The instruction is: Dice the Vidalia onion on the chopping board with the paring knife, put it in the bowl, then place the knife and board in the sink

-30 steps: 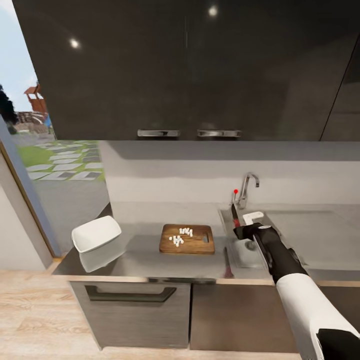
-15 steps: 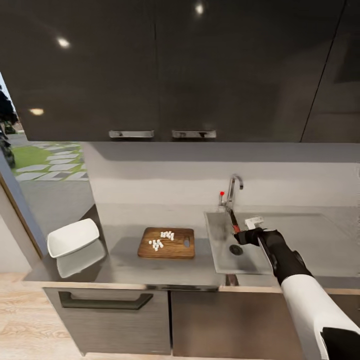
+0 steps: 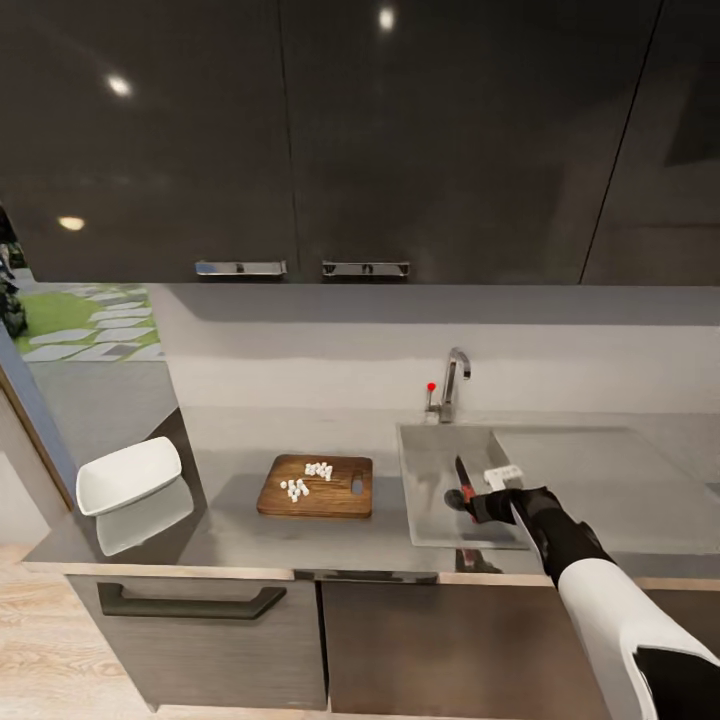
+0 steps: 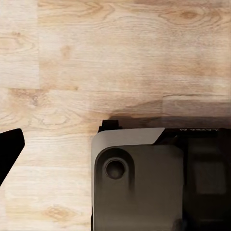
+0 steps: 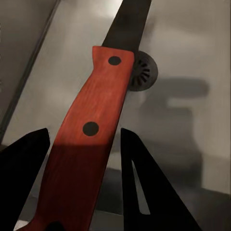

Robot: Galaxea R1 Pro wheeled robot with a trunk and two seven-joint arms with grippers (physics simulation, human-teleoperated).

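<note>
Holding the paring knife in my right claw, I have brought it lower over the sink than it was half a second ago; then it hung up near the tap, and now its dark blade points toward the back wall above the basin, close to the drain. In the right wrist view the red handle runs between my two dark fingers, clamped there, with the round drain showing just past the blade's base. My head has also turned rightward, so the whole scene sits further left in view than before.

My left claw I cannot judge: its camera looks down at the pale wooden floor and a grey part of my own base, and one dark fingertip alone does not tell me whether it stands wide or narrow.

Further left on the grey steel surface lies the chopping board, with the diced Vidalia onion in small white pieces on top of it. The white bowl stands tilted at the surface's left end, well apart from the board. Behind the sink rises the chrome tap with its red knob. Dark glossy wall cabinets hang above, and a garden path shows at the far left.
</note>
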